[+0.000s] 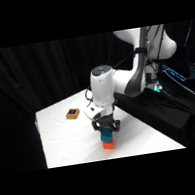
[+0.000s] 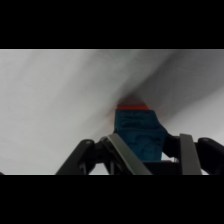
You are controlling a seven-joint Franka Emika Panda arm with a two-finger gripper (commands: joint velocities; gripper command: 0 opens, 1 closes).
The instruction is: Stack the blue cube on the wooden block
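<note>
The blue cube [image 1: 107, 134] stands on top of an orange cube [image 1: 109, 146] near the table's front edge. My gripper [image 1: 106, 129] has come down over it, with a finger on each side of the cube. In the wrist view the blue cube [image 2: 139, 134] fills the space between the fingers [image 2: 186, 152]. The gripper [image 2: 145, 137] is closed on it. A sliver of the orange cube [image 2: 132, 105] shows beyond. The wooden block [image 1: 72, 113] lies flat at the table's far left, apart from the gripper.
The white table [image 1: 61, 141] ends close in front of the cube stack. Black cloth hangs behind it. The arm's base and cables [image 1: 178, 78] are at the right.
</note>
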